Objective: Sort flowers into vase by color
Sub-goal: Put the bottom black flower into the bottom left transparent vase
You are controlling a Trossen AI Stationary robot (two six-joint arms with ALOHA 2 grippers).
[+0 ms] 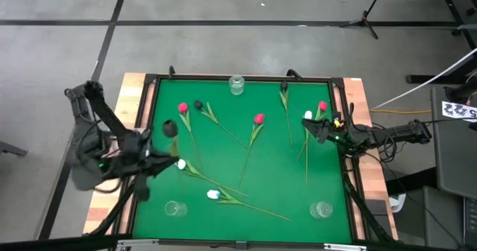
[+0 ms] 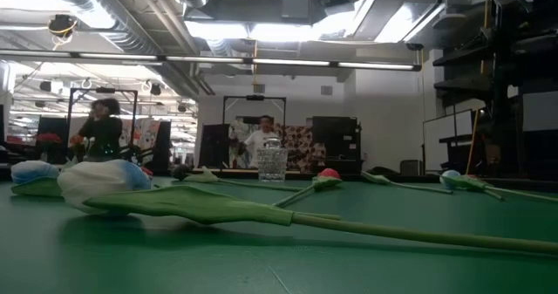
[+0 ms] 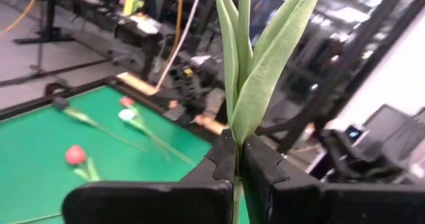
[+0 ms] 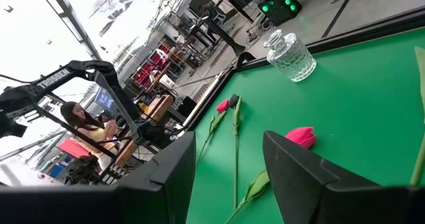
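Note:
My left gripper (image 1: pixel 153 158) is over the table's left edge, shut on a tulip whose green leaves (image 3: pixel 255 64) stand up past the fingers; a near-black head (image 1: pixel 170 128) shows just beyond it. My right gripper (image 1: pixel 314 129) is open, hovering at the table's right side beside a white head (image 1: pixel 308 115) and a pink head (image 1: pixel 322 106). Other tulips lie flat on the green mat: pink (image 1: pixel 182 108), near-black (image 1: pixel 198 104), pink (image 1: pixel 258 118), white (image 1: pixel 181 164), white (image 1: pixel 213 194). In the low view a white tulip (image 2: pixel 100 176) lies nearest. My left gripper pinches the tulip's thin stem (image 3: pixel 237 154) between its two fingers, just below where the leaves branch off. The fingers lie across the stem. The leaves rise upright beyond the fingers, clear of the mat; the stem shows again below the fingertips.
Three clear glass vases stand on the mat: one at the far edge's middle (image 1: pixel 237 83), one near-left (image 1: pixel 175 208), one near-right (image 1: pixel 322 209). A raised dark frame (image 1: pixel 153 102) borders the mat. People are in the room beyond the table.

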